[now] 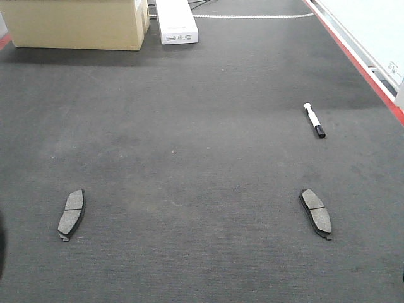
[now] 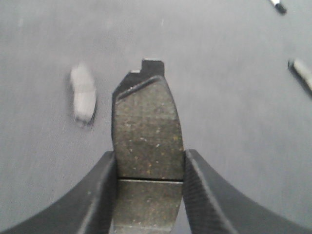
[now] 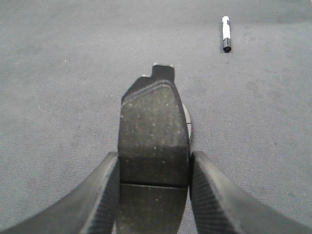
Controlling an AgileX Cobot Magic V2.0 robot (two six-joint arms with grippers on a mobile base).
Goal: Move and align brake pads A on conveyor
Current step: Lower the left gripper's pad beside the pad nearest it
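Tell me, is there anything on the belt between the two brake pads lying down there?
No. In the front view only bare dark belt lies between the left pad and right pad.

I see two brake pads lying flat on the dark felt conveyor belt (image 1: pixel 202 126), friction faces up: left pad (image 1: pixel 71 214) and right pad (image 1: pixel 316 213), well apart. Two more are held above it: one (image 2: pixel 147 141), another (image 3: pixel 154 136), grooves showing.
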